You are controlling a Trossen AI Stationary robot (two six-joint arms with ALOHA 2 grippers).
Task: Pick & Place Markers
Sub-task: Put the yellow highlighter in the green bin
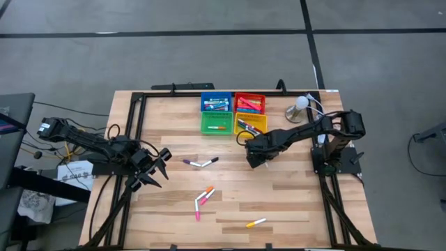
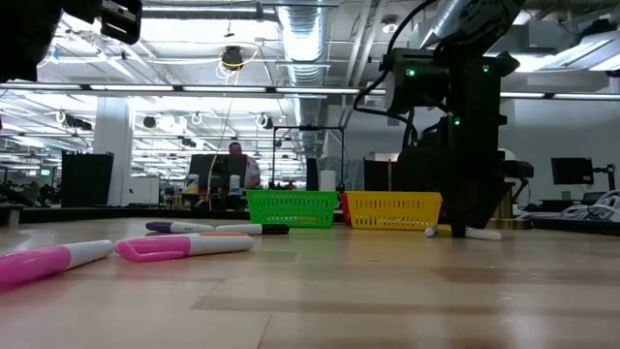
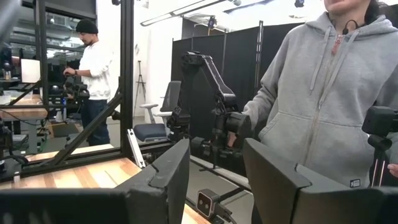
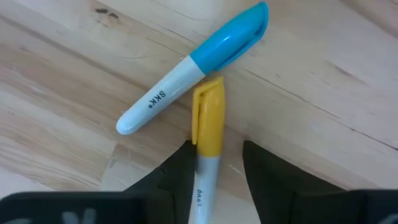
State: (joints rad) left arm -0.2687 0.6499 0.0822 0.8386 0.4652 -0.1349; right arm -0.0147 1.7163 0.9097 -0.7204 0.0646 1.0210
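Yellow marker [image 4: 207, 127] lies on the counter [image 1: 293, 202] between the right tool's [image 4: 214, 163] fingers, which look closing but not clamped yet. Blue marker [image 4: 194, 65] touches its cap at 12 o'clock (could get dragged). Left tool [image 1: 155, 169] waits half-open, empty.

Four small trays sit in a block: one blue [image 1: 216, 102], one red [image 1: 249, 103], one green [image 1: 217, 123] and one yellow [image 1: 251, 124]. Loose markers on the table [image 1: 293, 202] number seven in plain sight: a purple-capped one [image 1: 189, 162] touching a black-capped one [image 1: 206, 162], an orange-capped one [image 1: 206, 192] beside two pink ones [image 1: 198, 209], a yellow-capped one [image 1: 256, 223], and a blue-capped one [image 4: 194, 66] just ahead of the right arm's fingers [image 4: 180, 163]. An eighth, yellow-capped marker [image 4: 207, 132] lies between those two fingers; the markers inside the trays are too crowded to count.
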